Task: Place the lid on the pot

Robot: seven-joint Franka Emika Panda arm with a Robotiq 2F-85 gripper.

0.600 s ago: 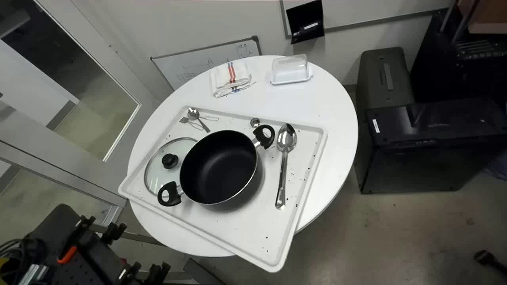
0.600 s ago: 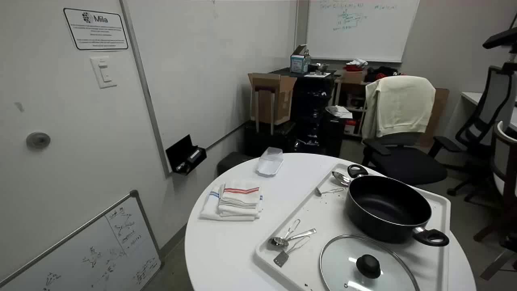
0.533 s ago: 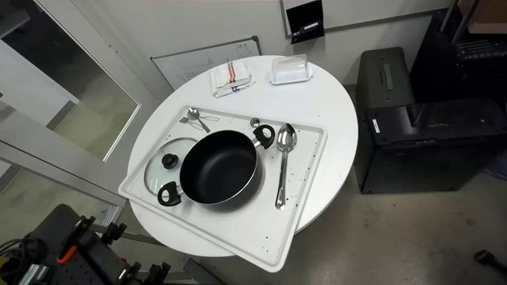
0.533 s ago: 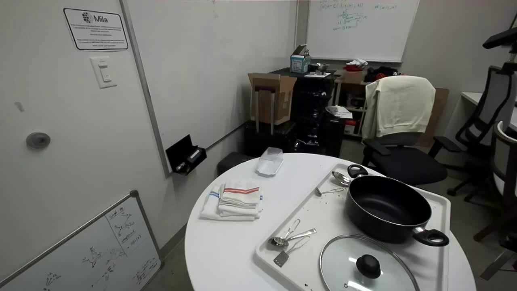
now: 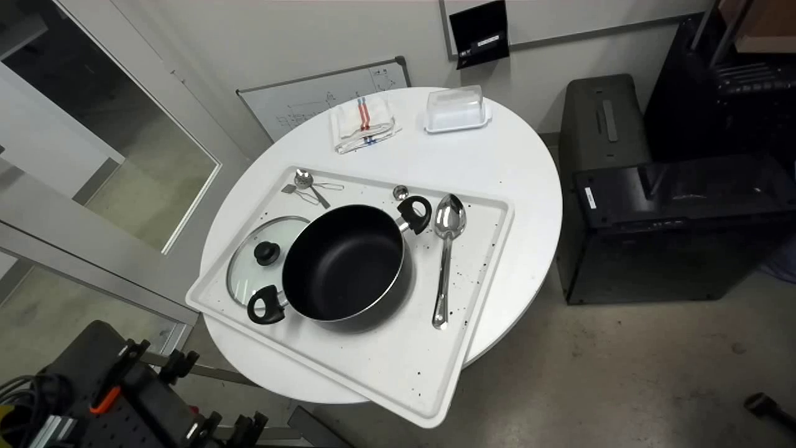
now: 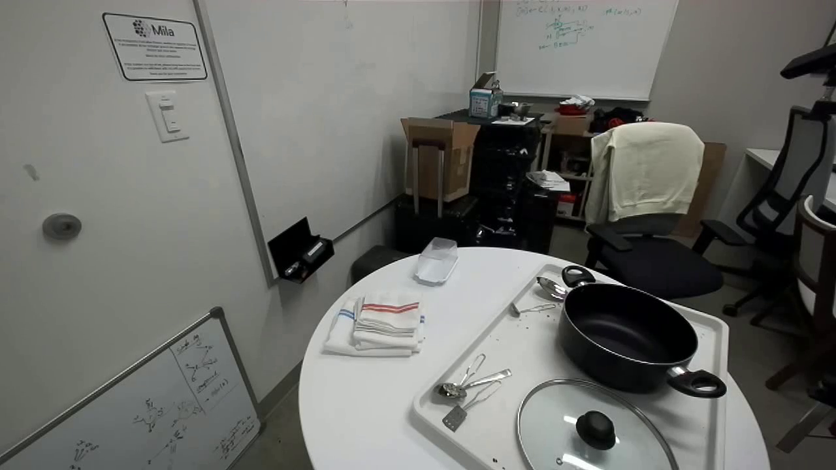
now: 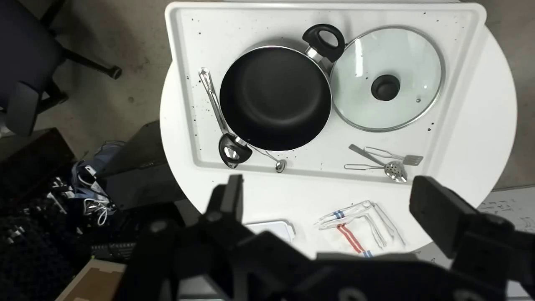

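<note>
A wide-spread gripper (image 7: 328,190), and the lid (image 7: 386,79) beside the pot (image 7: 276,98)

The gripper's two dark fingers stand well apart; in the wrist view, folded towels (image 7: 359,230), striped red and blue, show through the gap. Farther off lies a white tray (image 5: 398,367), dark-speckled, and on it the black pot sits upright with its inside showing, one looped handle to each side. The glass lid lies flat on the tray, knob up, just to the pot's right in that view, its rim close by a pot handle; I can't tell whether they touch. On the lid's near side a slotted spoon (image 7: 395,170) and a little spatula (image 7: 413,160) lie bunched together, and a small spoon (image 7: 280,165) sits near the pot. In an exterior view a long metal spoon (image 5: 446,242) is to the pot's right.

The tray sits askew on a round white table (image 5: 516,168), corners poking past the edge. At the table's far side stands a dish (image 5: 457,111) under a clear cover, right of the towels.

Past that, the floor (image 5: 622,361) is scuffed grey-brown. In an exterior view a small whiteboard (image 6: 157,411) leans by the pale wall (image 6: 163,228) at left, a cardboard box (image 6: 429,170) stands among dark cases (image 6: 431,228) at the far end, and to the right a black chair (image 6: 659,261) wears a cream garment (image 6: 646,170).
</note>
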